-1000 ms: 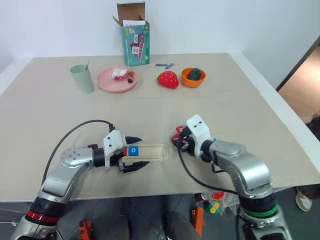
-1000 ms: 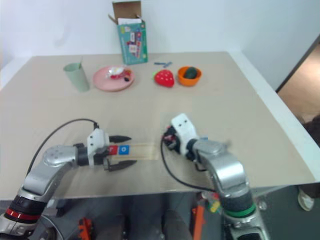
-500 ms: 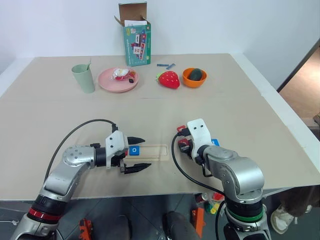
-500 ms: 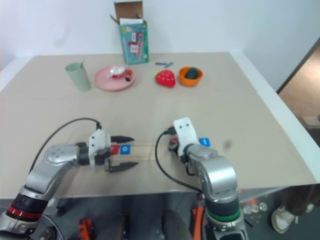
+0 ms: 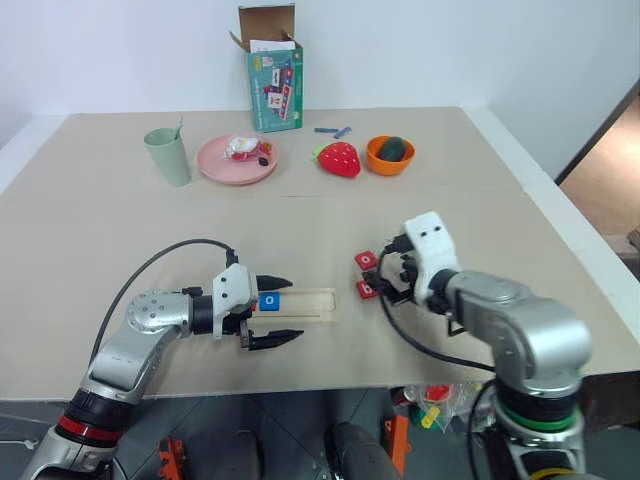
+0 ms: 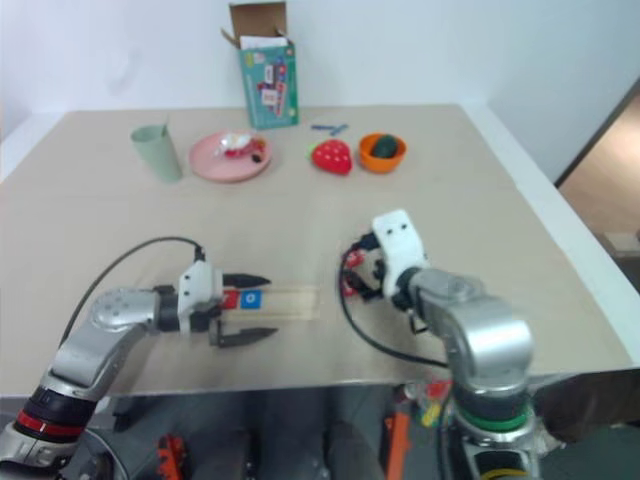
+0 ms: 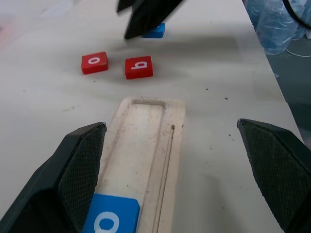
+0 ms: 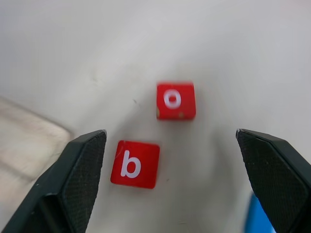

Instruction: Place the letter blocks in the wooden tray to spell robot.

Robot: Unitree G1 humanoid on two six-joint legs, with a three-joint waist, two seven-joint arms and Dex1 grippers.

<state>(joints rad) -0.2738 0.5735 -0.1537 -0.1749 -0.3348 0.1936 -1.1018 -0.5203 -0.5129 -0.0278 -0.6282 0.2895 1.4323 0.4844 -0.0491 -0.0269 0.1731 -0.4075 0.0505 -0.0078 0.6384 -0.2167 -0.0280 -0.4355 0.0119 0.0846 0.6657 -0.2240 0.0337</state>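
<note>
Beige tabletop [image 5: 120, 240], covered with a cloth-like sheet, carries everything. One teal cardboard box [image 5: 272, 90] with open flaps stands at the far edge; before it, one round pink plate [image 5: 236, 162] holding small items, one pale green cup [image 5: 167, 156], one red strawberry toy [image 5: 336, 158] and one orange bowl [image 5: 388, 154] with a dark object inside.

One long pale wooden tray [image 5: 305, 303] lies near the front edge. Its left end holds one blue letter tile marked "o" [image 5: 268, 301]; in the right eye view one red tile [image 6: 228, 298] sits touching that blue tile's left side, its letter unreadable. Two more red tiles lie on the table just past the tray's right end, close together but apart: the red tile marked "b" [image 8: 135, 164] nearer the tray and the red tile marked "o" [image 8: 175, 100] beyond it. One further blue tile [image 7: 154, 30] lies farther off, partly behind a dark finger; its letter cannot be read.

Two grippers are present. The left gripper [image 5: 274, 310] straddles the tray's left end, fingers spread wide, one on either side and nothing between them. The right gripper [image 5: 392, 283] hovers above the two loose red tiles, fingers wide apart and empty.

Compared with one second ago, the right gripper, then closed over the red tiles, has opened and lifted toward the right, uncovering both; the left gripper has stayed in place.
</note>
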